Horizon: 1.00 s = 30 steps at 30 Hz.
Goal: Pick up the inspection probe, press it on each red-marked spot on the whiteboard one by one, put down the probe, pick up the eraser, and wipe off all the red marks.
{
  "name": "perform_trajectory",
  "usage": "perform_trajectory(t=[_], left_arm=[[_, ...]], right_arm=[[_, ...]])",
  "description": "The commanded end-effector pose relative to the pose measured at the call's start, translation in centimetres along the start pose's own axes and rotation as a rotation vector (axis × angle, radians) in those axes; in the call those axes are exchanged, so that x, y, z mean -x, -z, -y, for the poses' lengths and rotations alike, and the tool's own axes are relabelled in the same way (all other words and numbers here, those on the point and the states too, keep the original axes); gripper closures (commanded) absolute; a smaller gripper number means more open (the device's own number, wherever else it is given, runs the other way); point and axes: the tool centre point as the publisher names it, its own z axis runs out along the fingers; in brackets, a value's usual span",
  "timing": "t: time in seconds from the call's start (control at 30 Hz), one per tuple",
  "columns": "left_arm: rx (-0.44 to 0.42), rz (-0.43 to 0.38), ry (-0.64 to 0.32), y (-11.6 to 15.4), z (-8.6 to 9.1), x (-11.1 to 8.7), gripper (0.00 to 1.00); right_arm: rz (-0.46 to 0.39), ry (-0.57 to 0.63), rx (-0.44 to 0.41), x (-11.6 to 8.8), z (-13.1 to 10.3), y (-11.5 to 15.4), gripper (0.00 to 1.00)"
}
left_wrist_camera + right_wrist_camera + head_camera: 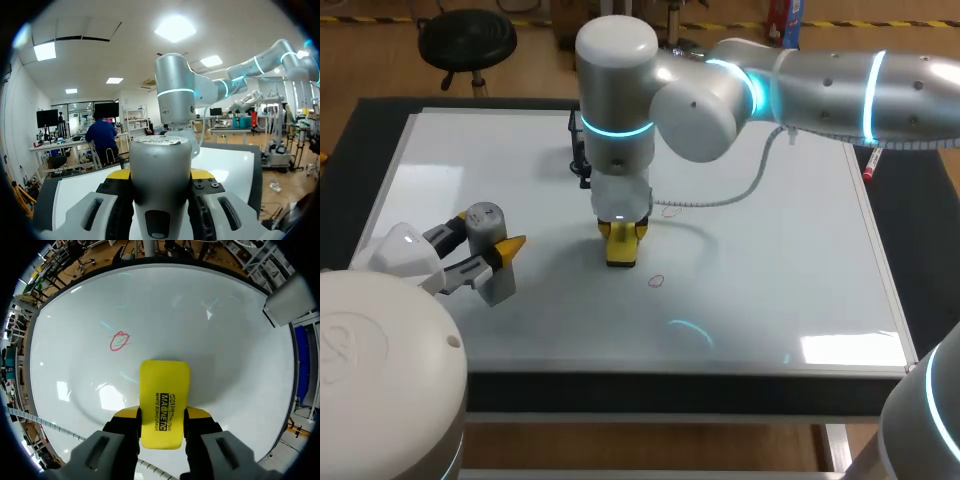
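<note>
Right gripper (162, 415) clenched on eraser (164, 390), its face on whiteboard (225, 340). Red mark (656, 281) just ahead, to one side.
Wipe: keep eraser flat, even pressure, sweep fully across. Second red mark (670, 209) near cable (730, 195).
Left gripper (160, 182) grasps probe (160, 150), well apart from the eraser.

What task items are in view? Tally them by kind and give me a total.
Whiteboard: 1
Red marks: 2
Inspection probe: 1
Eraser: 1
Total: 5
</note>
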Motion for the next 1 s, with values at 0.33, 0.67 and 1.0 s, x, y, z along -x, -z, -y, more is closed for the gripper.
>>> perform_trajectory(t=[0.33,0.67,1.0], left_arm=[[0.001,0.006,-0.001,-0.2,0.1,-0.1,1.0],[0.001,0.006,-0.001,-0.2,0.1,-0.1,1.0],[0.001,0.006,-0.001,-0.2,0.1,-0.1,1.0]], right_arm=[[0.018,-0.014,-0.024,-2.2,0.6,0.8,1.0],[0.002,0.069,0.012,-1.0,1.4,4.2,1.0],[-0.009,0.102,0.008,-0.8,3.8,5.1,1.0]])
